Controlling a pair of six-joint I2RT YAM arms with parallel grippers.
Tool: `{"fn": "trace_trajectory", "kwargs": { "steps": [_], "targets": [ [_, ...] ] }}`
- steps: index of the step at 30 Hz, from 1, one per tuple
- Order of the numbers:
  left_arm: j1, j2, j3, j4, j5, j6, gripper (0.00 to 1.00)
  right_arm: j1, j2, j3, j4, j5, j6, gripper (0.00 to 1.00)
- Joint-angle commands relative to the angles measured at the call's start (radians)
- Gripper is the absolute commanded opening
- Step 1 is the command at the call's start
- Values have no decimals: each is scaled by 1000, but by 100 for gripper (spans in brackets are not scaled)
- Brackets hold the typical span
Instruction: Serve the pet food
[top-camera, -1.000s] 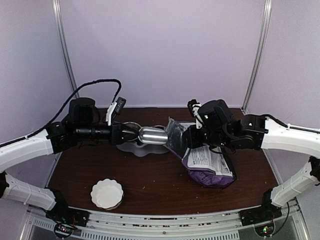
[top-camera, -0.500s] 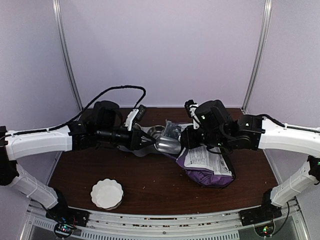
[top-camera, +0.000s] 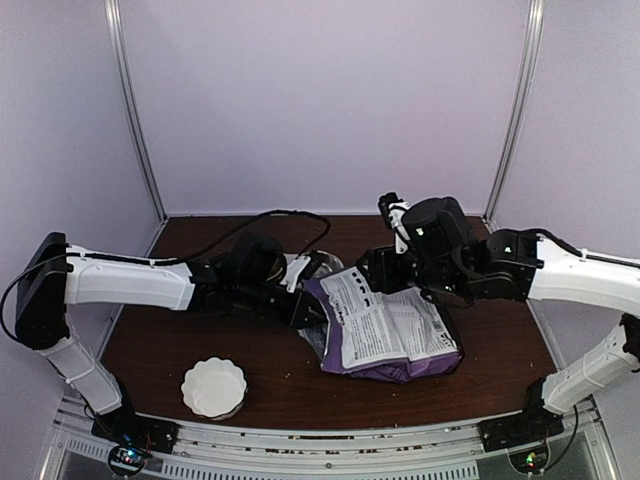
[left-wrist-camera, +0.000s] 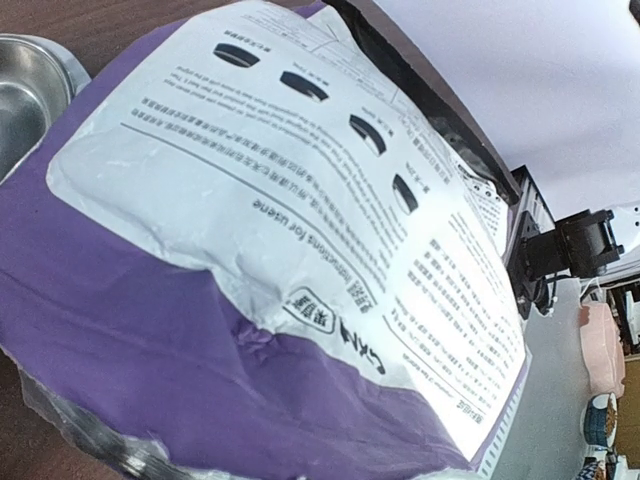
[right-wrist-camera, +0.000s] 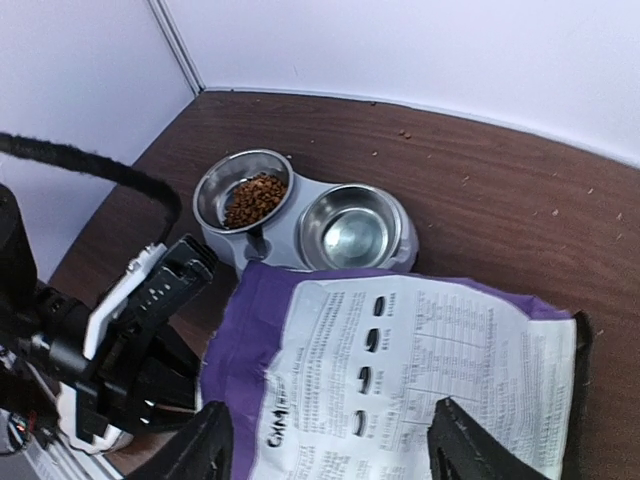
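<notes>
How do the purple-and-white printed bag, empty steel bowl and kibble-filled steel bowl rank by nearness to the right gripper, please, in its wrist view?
From the right gripper:
1. Purple-and-white printed bag, directly beneath it.
2. Empty steel bowl, just beyond the bag.
3. Kibble-filled steel bowl, farther left.

Bag (right-wrist-camera: 400, 390): crinkled, glossy plastic film, purple with a white printed panel.
Feeder base (right-wrist-camera: 296, 215), at 11 o'clock of the bag: smooth grey matt plastic.
Metal bowls (right-wrist-camera: 352, 228): polished and mirror-bright.
Pet food (right-wrist-camera: 255, 198), in the 9 o'clock bowl: dry, rough, matt reddish-brown pellets.
Table (top-camera: 290, 375): dark wood grain with a low sheen.
Dish (top-camera: 213, 388), at 8 o'clock of the bag: white, fluted, matt.
</notes>
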Motion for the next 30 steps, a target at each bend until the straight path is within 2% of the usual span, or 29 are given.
{"fn": "trace_trajectory", "kwargs": {
  "steps": [1,6,11,17,23,26,30],
  "targets": [
    [1,2,17,69,8,-17,0,-57,-137,-89,-39,71,29,74],
    [1,10,7,71,2,-16,0,-219,-265,-281,-22,-60,80,81],
    [1,11,-5,77,-7,-21,0,-375,-356,-457,36,-223,120,78],
    [1,9,-18,85,-14,-27,0,-476,-368,-581,86,-319,147,69],
    [1,12,-36,87,-30,-28,0,-493,-318,-634,123,-356,153,57],
    [-1,25,-57,108,-38,-31,0,-494,-287,-662,145,-378,160,48],
    [-2,62,-76,171,-38,-34,0,-491,-221,-680,182,-481,170,30]
  ]
}}
